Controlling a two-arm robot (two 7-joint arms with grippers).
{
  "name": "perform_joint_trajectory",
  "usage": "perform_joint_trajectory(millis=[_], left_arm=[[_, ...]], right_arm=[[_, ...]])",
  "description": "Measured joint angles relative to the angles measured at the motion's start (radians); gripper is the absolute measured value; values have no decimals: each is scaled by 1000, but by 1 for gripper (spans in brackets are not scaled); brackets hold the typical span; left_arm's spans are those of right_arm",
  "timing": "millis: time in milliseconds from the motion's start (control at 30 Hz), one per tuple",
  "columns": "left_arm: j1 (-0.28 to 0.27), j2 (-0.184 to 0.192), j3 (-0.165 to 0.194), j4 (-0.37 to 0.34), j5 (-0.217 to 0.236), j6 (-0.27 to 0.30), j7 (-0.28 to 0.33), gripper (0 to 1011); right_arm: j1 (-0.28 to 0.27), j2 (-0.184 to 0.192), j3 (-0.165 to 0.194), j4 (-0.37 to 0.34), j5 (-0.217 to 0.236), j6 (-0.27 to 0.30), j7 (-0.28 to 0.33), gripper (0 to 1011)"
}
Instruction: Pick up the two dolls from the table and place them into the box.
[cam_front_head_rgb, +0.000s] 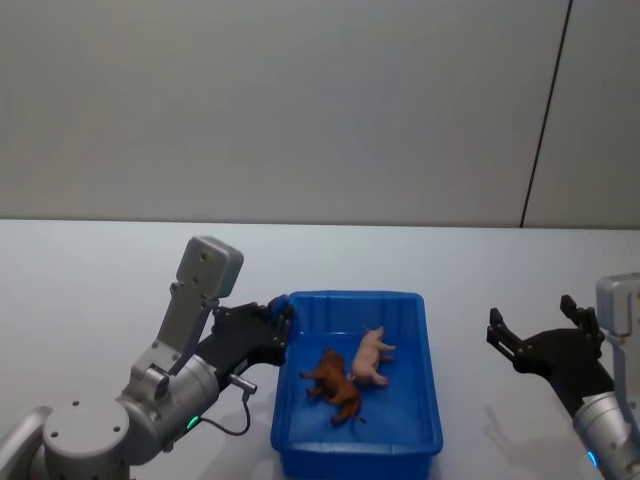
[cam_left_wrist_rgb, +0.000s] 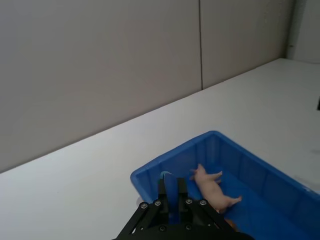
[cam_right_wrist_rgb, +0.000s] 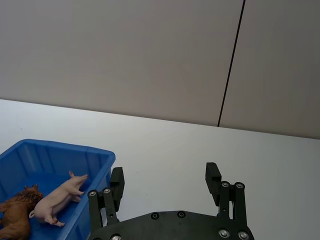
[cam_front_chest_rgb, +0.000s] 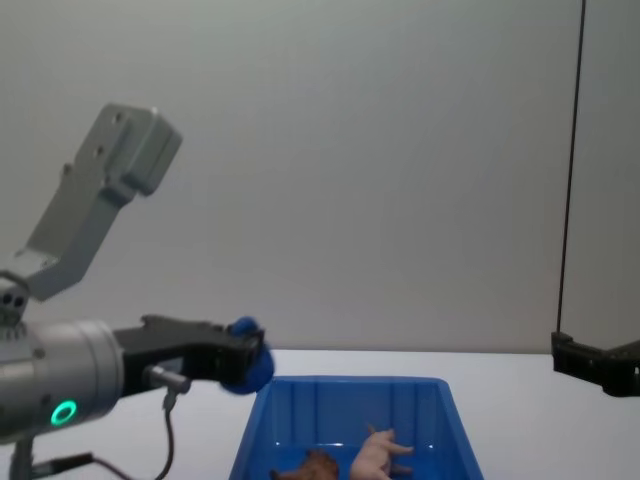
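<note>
Blue plastic dominates the lower centre of the head view, where the box (cam_front_head_rgb: 432, 350) sits on the white table (cam_front_head_rgb: 80, 290). Both dolls lie inside it, side by side on its floor: the pale pink pig (cam_front_head_rgb: 372, 357) toward the right, tipped onto its side with legs out, and the dark reddish-brown animal (cam_front_head_rgb: 335, 385) just to its left and slightly lower in the frame, the two close together or perhaps touching (the head view does not settle which).

At lower left of the head view, the left gripper (cam_front_head_rgb: 284, 322) sits at the box's upper-left corner, just above the rim. In the left wrist view its fingers (cam_left_wrist_rgb: 162, 192) stand close together, gripping a blue object between them.

At the right edge of the head view, the right gripper (cam_front_head_rgb: 533, 323) hovers over bare table, well apart from the box. Its fingers (cam_right_wrist_rgb: 117, 181) are spread wide in the right wrist view, holding nothing, with the pig and brown animal visible inside the box at that frame's lower left.
</note>
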Motion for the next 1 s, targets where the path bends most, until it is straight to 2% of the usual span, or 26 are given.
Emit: perform_joint_trajectory(millis=[100, 533, 767, 1000], left_arm=[[-12, -4, 1, 2, 4, -16, -43, 113], [-74, -35, 12, 58, 10, -75, -240, 538], [-93, -47, 18, 80, 11, -90, -297, 787], [-105, -54, 20, 92, 11, -98, -331, 967]], right_arm=[[0, 0, 0, 0, 0, 0, 0, 1001], [0, 0, 0, 0, 0, 0, 0, 1001], [0, 0, 0, 0, 0, 0, 0, 1001], [0, 0, 0, 0, 0, 0, 0, 1001]])
